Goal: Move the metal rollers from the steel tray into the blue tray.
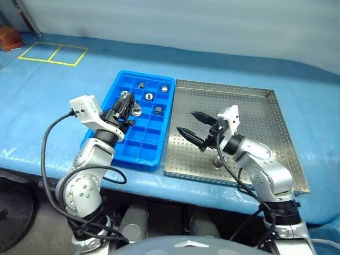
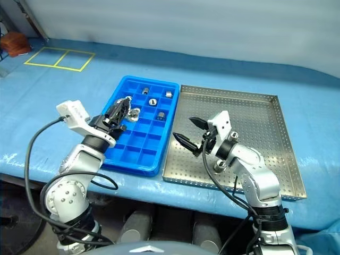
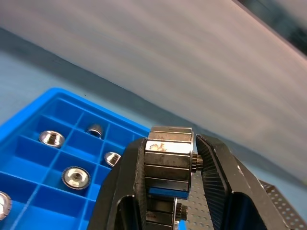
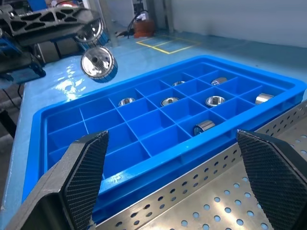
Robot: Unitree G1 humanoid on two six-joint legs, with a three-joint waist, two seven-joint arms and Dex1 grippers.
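Left eye view: left end effector (image 1: 125, 108) clamps roller (image 1: 136, 110) above blue tray (image 1: 154, 161); right end effector (image 1: 195, 125) wide, empty, over steel tray (image 1: 265, 127).

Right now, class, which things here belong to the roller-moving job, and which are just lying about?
Job: shiny silver metal rollers; perforated steel tray; compartmented blue plastic tray; left gripper, holding a roller; open right gripper.
Lying about: yellow floor tape; blue table cover.
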